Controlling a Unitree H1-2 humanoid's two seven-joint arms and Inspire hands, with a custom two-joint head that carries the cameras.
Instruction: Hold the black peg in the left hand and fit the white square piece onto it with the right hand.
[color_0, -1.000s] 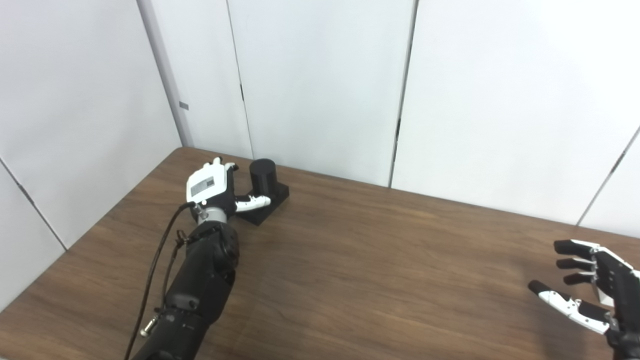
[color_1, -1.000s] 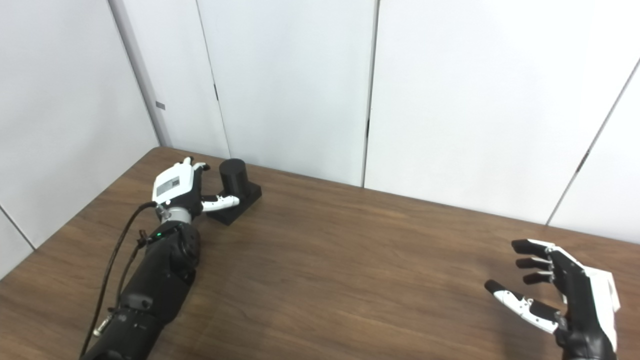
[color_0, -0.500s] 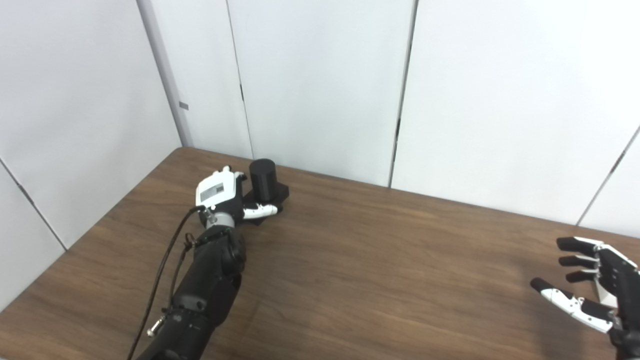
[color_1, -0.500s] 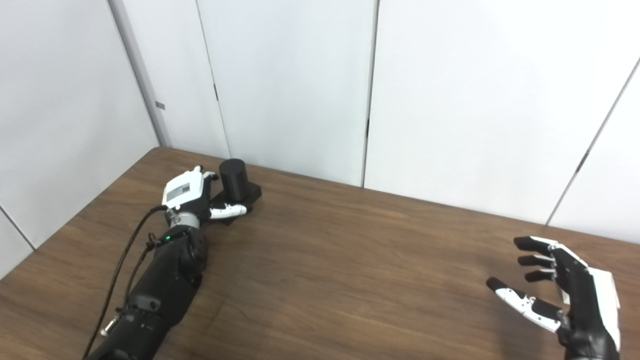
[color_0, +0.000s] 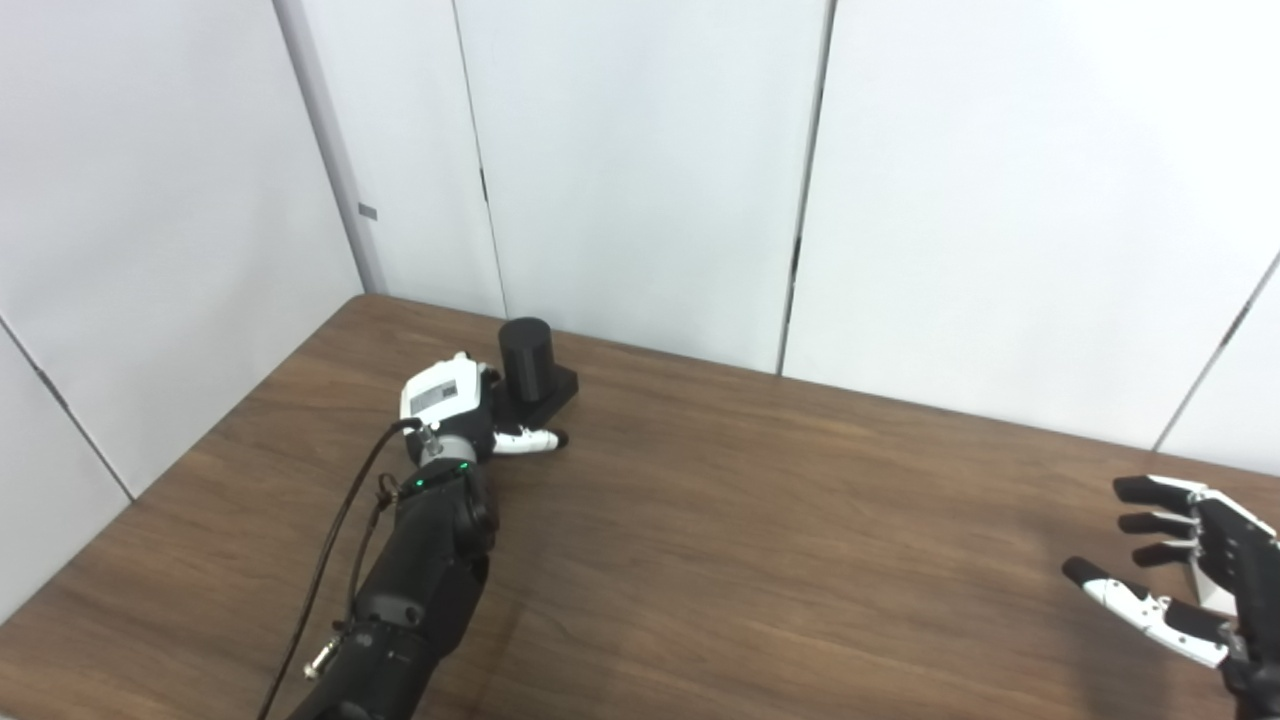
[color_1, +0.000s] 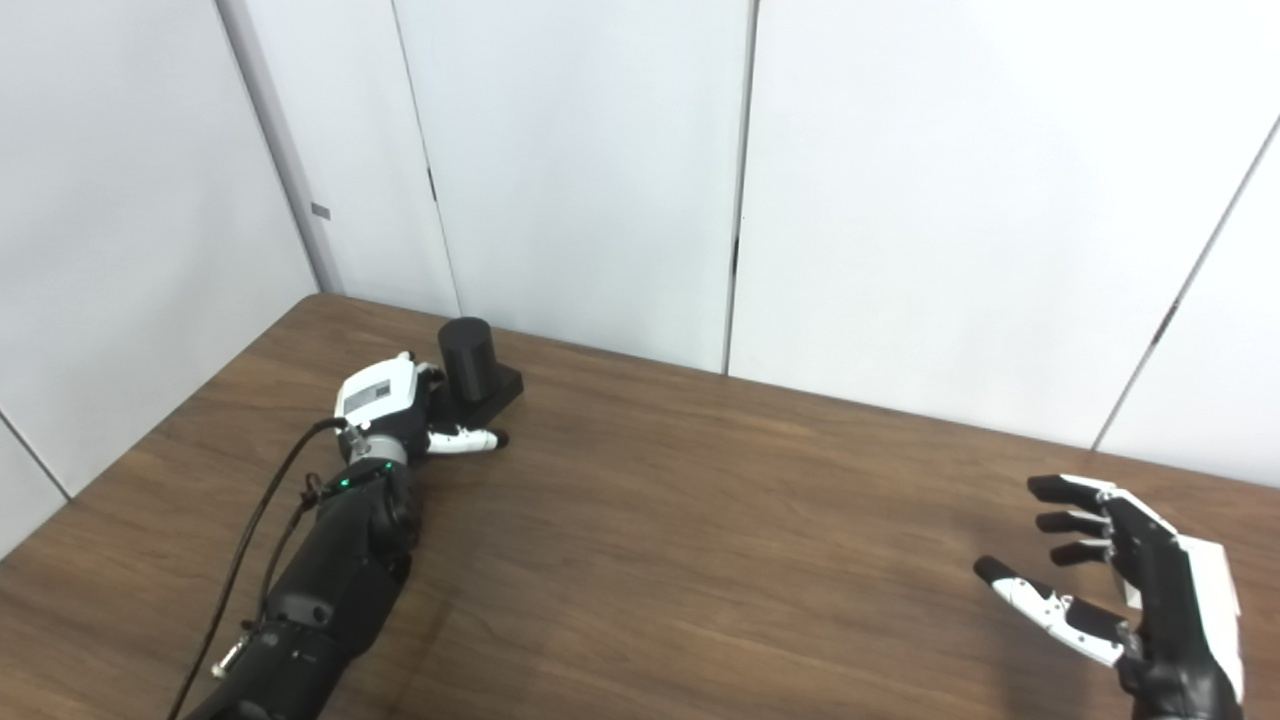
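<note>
The black peg (color_0: 525, 348) is a short upright cylinder on a square black base (color_0: 556, 384), standing at the table's far left near the wall. My left hand (color_0: 447, 402) sits against the base's near-left side with its white back up. Its thumb (color_0: 530, 439) stretches out along the table in front of the base, and it grips nothing. Its other fingers are hidden behind the hand. My right hand (color_1: 1130, 585) hovers open at the near right, fingers spread. A small white patch (color_0: 1203, 592) shows behind those fingers. I cannot tell whether that patch is the white square piece.
The brown wooden table (color_0: 760, 520) stretches between the two hands. White wall panels (color_0: 640, 170) close it in at the back and on the left. A black cable (color_0: 330, 540) runs along my left forearm.
My left hand has slid right and nearer along the peg's base; its thumb has dropped from the base's top to the table in front. The right hand has barely moved.
</note>
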